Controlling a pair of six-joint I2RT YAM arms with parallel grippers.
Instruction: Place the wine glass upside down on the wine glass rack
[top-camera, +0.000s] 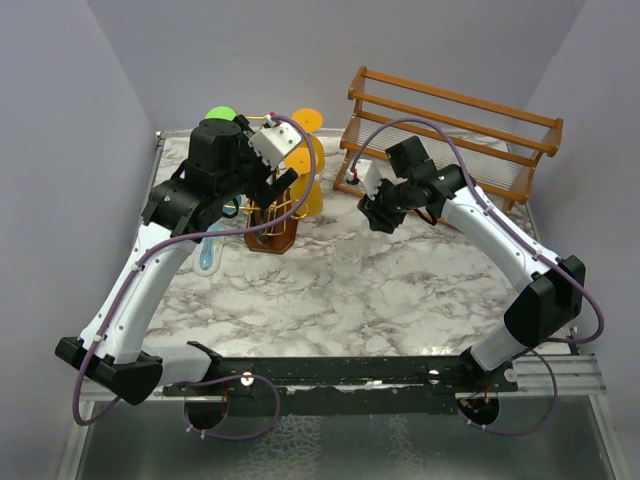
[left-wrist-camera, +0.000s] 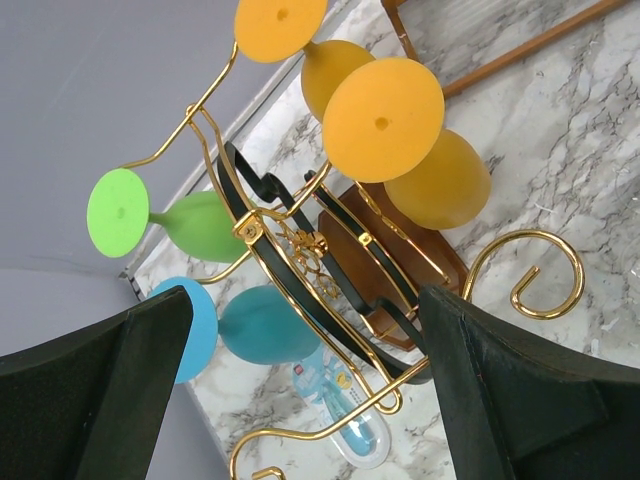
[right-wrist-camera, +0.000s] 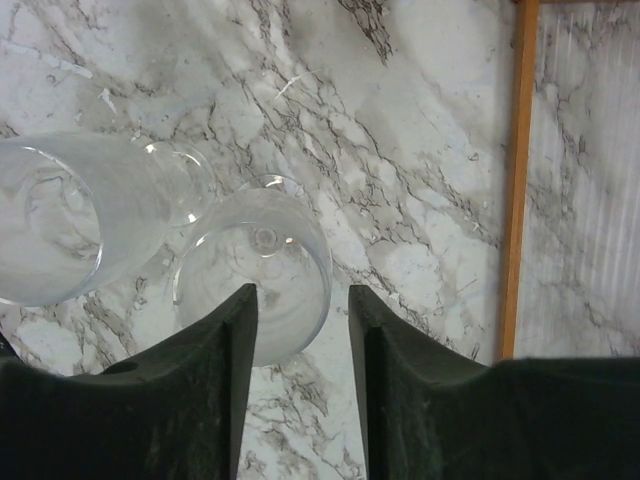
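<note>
A clear wine glass (right-wrist-camera: 255, 265) stands on the marble, seen from above, and shows faintly in the top view (top-camera: 350, 246). A second clear glass (right-wrist-camera: 60, 215) stands next to it on the left. My right gripper (right-wrist-camera: 300, 295) hovers over the first glass, jaws partly apart, the left finger (right-wrist-camera: 215, 380) overlapping its rim and nothing clamped. The wine glass rack (left-wrist-camera: 290, 240), gold wire on a brown base (top-camera: 270, 238), carries orange (left-wrist-camera: 383, 120), green (left-wrist-camera: 118, 212) and blue (left-wrist-camera: 265, 325) glasses upside down. My left gripper (left-wrist-camera: 305, 300) is wide open just above the rack, in the top view too (top-camera: 280, 188).
A larger brown wooden slatted rack (top-camera: 450, 130) stands at the back right, its bar (right-wrist-camera: 520, 180) close to my right gripper. A blue toothbrush pack (left-wrist-camera: 350, 420) lies on the marble beside the wire rack's left side (top-camera: 208, 255). Grey walls close in the table.
</note>
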